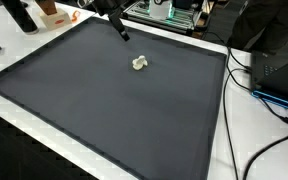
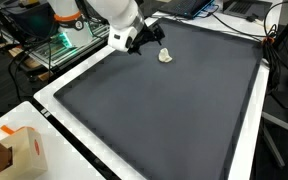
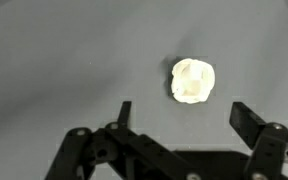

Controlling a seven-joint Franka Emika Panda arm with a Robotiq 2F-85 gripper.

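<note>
A small pale, crumpled lump (image 3: 193,81) lies on the dark grey mat (image 3: 54,60). It also shows in both exterior views as a small white lump (image 1: 139,63) (image 2: 165,56) toward the mat's far side. My gripper (image 3: 182,113) hangs open above the mat, its two black fingers spread wide with nothing between them. The lump sits just ahead of the fingertips, apart from them. From outside, the gripper (image 2: 151,36) hovers close beside the lump, and in the first exterior view only its dark finger end (image 1: 122,32) shows past the frame's top.
The mat (image 1: 104,110) covers most of a white table. Cables (image 1: 259,95) and a dark laptop lie along one side. A cardboard box (image 2: 14,155) stands at a near corner. Equipment with green lights (image 2: 59,40) sits behind the arm.
</note>
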